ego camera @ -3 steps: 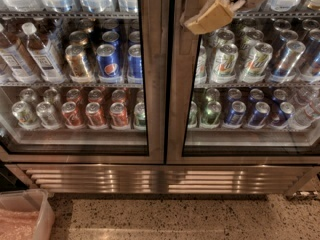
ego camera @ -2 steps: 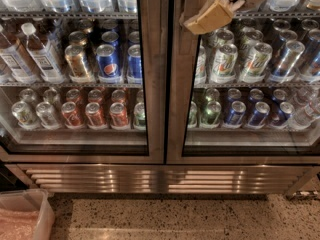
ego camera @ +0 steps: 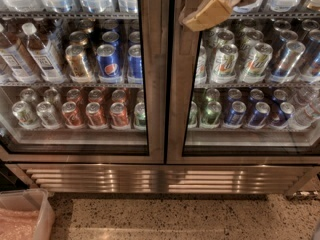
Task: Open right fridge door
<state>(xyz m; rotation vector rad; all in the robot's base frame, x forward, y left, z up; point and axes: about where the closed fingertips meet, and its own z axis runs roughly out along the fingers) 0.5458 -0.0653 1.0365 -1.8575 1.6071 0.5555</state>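
Speckled floor (ego camera: 175, 216); pincer (ego camera: 207, 11) at right fridge door (ego camera: 245, 74) top-left.

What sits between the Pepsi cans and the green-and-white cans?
In the camera view: steel stiles of the left door and right fridge door, dark seam between them. Gripper hangs higher, over the right stile.

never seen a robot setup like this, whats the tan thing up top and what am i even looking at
This is the single camera view from a mobile robot with one arm; where the camera is mounted is unknown. It faces a two-door drinks fridge. The tan thing is the robot's gripper, at the top, in front of the left edge of the right fridge door, which it must open. Behind that glass stand green-and-white cans and blue cans. The left door shows Pepsi cans and bottles. Nothing appears held.
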